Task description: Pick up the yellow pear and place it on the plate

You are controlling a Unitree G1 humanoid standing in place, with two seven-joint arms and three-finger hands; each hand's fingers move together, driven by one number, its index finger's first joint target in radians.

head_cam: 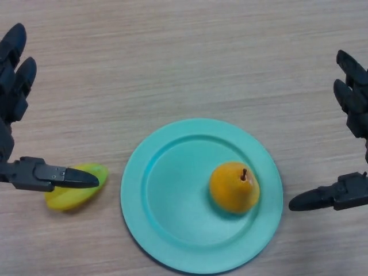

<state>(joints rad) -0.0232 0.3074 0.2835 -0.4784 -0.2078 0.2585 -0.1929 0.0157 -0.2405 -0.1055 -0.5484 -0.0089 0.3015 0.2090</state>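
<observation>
While both hands are held apart at the sides of the head view, the yellow pear is seen standing on the teal plate, right of the plate's centre, inside the flat well and clear of the rim, stem up and tilted slightly toward the right. A darker orange tint is noted on its left flank. The plate is set on the light wood-grain table, low in the view and about midway between the hands. The left hand is shown at the left edge with fingers straight and spread, thumb stretched out toward the right; nothing is gripped. The thumb tip is seen over a yellow-green mango-like fruit lying on the table just left of the plate; whether contact is made cannot be told. The right hand is shown at the right edge, fingers likewise extended, thumb pointed left toward the plate rim but kept apart from it; nothing is held. No contact between either hand and the pear or plate is seen
</observation>
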